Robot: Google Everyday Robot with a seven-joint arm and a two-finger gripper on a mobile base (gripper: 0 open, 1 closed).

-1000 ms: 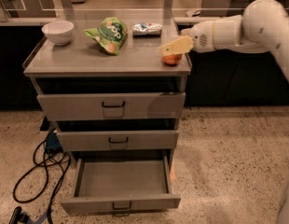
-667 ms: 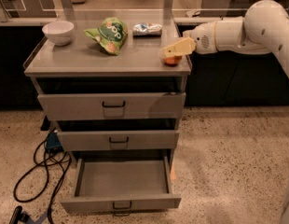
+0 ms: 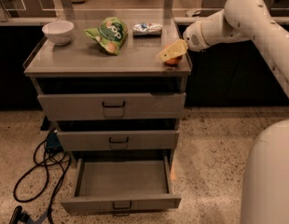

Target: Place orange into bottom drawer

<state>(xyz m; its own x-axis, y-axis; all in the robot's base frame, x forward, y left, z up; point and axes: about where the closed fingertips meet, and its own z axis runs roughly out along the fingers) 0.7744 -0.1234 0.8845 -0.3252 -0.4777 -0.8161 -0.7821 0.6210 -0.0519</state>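
Note:
The orange (image 3: 172, 60) sits on the grey cabinet top (image 3: 88, 59) near its right front corner, mostly covered by my gripper. My gripper (image 3: 171, 53) reaches in from the right on the white arm (image 3: 242, 17), its yellowish fingers (image 3: 173, 50) down over the orange. The bottom drawer (image 3: 121, 202) is pulled out wide at floor level and is empty, with a black handle on its front.
A white bowl (image 3: 58, 31), a green snack bag (image 3: 109, 33) and a small blue-white packet (image 3: 147, 28) lie on the cabinet top. The two upper drawers (image 3: 112, 106) stand slightly ajar. Black cables (image 3: 37, 171) lie on the floor at left. Part of my white arm (image 3: 270, 176) fills the lower right.
The gripper has stayed over the orange at the right front corner, with only a slight shift. Apart from my arm, nothing else has moved.

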